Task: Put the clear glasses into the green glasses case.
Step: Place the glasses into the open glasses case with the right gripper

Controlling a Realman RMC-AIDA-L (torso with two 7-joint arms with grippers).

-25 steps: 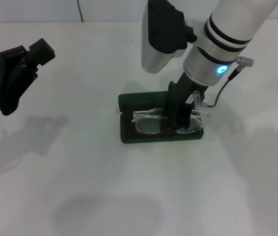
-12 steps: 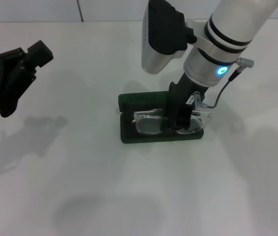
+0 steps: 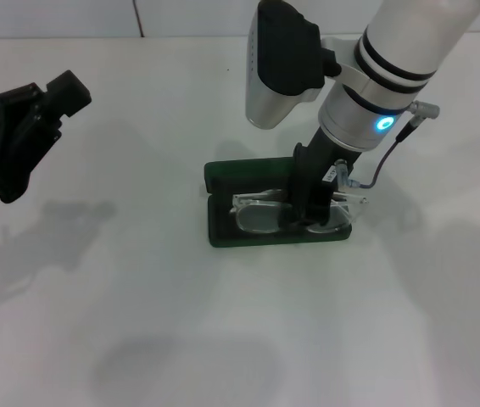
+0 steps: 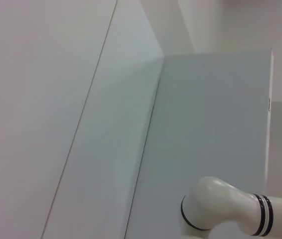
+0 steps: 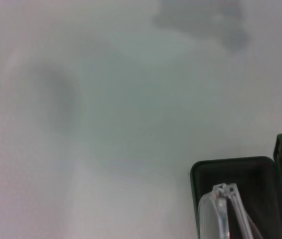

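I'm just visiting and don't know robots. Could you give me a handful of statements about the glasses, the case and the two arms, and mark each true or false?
1. The green glasses case lies open on the table. True.
2. The clear glasses lie on the bare table beside the case. False: they are over the case's open tray.
3. The right gripper is down at the glasses. True.
4. The left gripper is reaching into the case. False: it is raised far off at the robot's left, away from the case.
5. The case is red. False: it is dark green.
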